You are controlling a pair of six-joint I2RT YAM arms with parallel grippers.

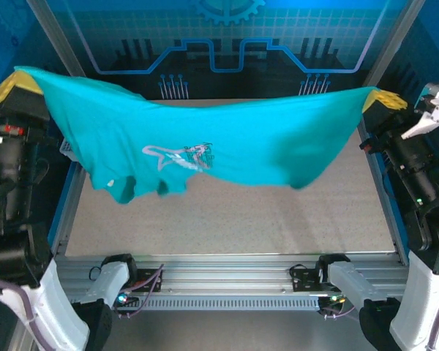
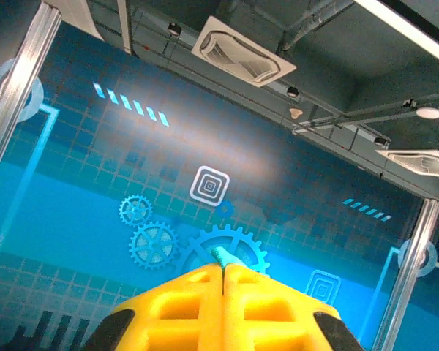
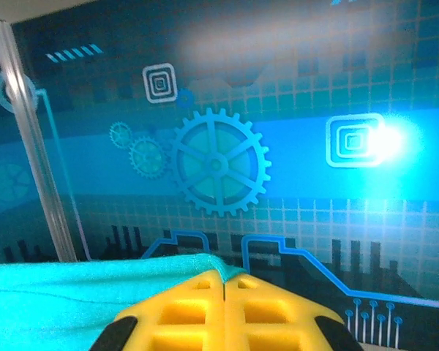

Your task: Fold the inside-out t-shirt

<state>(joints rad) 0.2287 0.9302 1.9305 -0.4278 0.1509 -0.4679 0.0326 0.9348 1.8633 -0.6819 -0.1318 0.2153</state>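
Observation:
The teal inside-out t-shirt [image 1: 205, 142] hangs stretched in the air across the table, sagging in the middle, with a pale printed figure showing on it. My left gripper [image 1: 18, 80] holds its upper left corner, high at the far left. My right gripper [image 1: 384, 99] holds the opposite corner at the far right. In the left wrist view the yellow fingers [image 2: 183, 307] are pressed together with a small tuft of teal cloth [image 2: 221, 256] poking out between the tips. In the right wrist view the yellow fingers [image 3: 263, 307] pinch the shirt's edge [image 3: 95, 292], which spreads away to the left.
Under the shirt lies the speckled grey table [image 1: 278, 219]. A blue backdrop with gear graphics [image 1: 227, 29] closes the far side. Metal frame posts [image 1: 58, 36] stand at the back corners, and an aluminium rail [image 1: 227, 278] runs along the near edge between the arm bases.

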